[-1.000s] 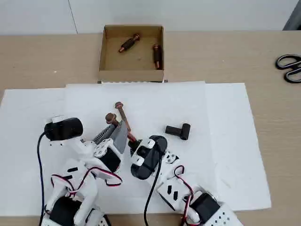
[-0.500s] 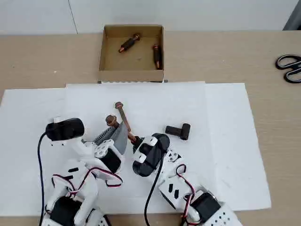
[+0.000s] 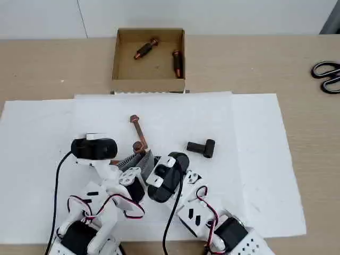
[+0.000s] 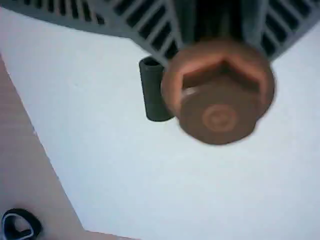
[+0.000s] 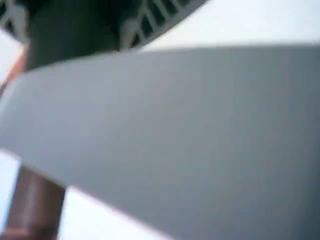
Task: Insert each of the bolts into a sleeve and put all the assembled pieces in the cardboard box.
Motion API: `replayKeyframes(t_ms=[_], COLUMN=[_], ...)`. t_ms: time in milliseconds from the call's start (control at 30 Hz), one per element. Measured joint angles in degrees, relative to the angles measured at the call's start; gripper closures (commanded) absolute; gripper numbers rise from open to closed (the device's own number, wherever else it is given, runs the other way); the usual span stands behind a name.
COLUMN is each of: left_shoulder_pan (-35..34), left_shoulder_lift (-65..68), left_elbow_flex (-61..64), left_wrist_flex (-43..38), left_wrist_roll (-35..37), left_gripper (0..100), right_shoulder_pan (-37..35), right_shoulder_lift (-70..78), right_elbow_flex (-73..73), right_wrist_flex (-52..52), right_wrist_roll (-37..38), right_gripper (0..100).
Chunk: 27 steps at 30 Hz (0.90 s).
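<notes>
My left gripper (image 3: 139, 155) is shut on a copper bolt (image 4: 217, 95), whose hex head (image 3: 138, 146) faces the left wrist camera. The bolt's shaft points at my right gripper (image 3: 153, 161), which looks shut on a black sleeve (image 5: 65, 30); their meeting point is hidden. A second bolt (image 3: 137, 126) lies loose on the white paper just beyond. Two black sleeves (image 3: 202, 147) lie touching on the paper to the right. The cardboard box (image 3: 119, 58) at the back holds two assembled pieces (image 3: 146, 49).
White paper sheets (image 3: 249, 159) cover the near table. Scissors (image 3: 328, 76) lie at the far right edge of the wooden table. A broad grey finger (image 5: 190, 135) of the other arm crosses the right wrist view.
My left arm has shifted right and nearer, carrying its bolt toward the right gripper; the bolt head sits lower and closer to it. The loose bolt and the sleeves have not moved.
</notes>
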Motion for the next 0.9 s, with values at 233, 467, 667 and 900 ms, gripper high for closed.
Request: replayKeyframes(t_ms=[233, 467, 667, 900], left_shoulder_pan=[-1.5, -2.0, -1.8, -8.2], left_shoulder_lift=[0.0, 0.1, 0.7, 0.7], left_elbow_flex=[0.2, 0.4, -3.8, -10.0], left_wrist_flex=[0.3, 4.2, 6.3, 6.8], left_wrist_roll=[-4.7, -7.7, -8.1, -13.9], left_gripper=[76, 75, 80, 97], right_shoulder_pan=[0.1, 0.3, 2.1, 5.5], right_shoulder_lift=[0.1, 0.0, -0.1, 0.0], right_elbow_flex=[0.0, 0.1, 0.1, 0.1], right_wrist_flex=[0.0, -0.1, 0.2, 1.4], right_wrist_roll=[0.0, 0.0, 0.1, 0.1], right_gripper=[99.5, 99.5, 99.5, 99.5])
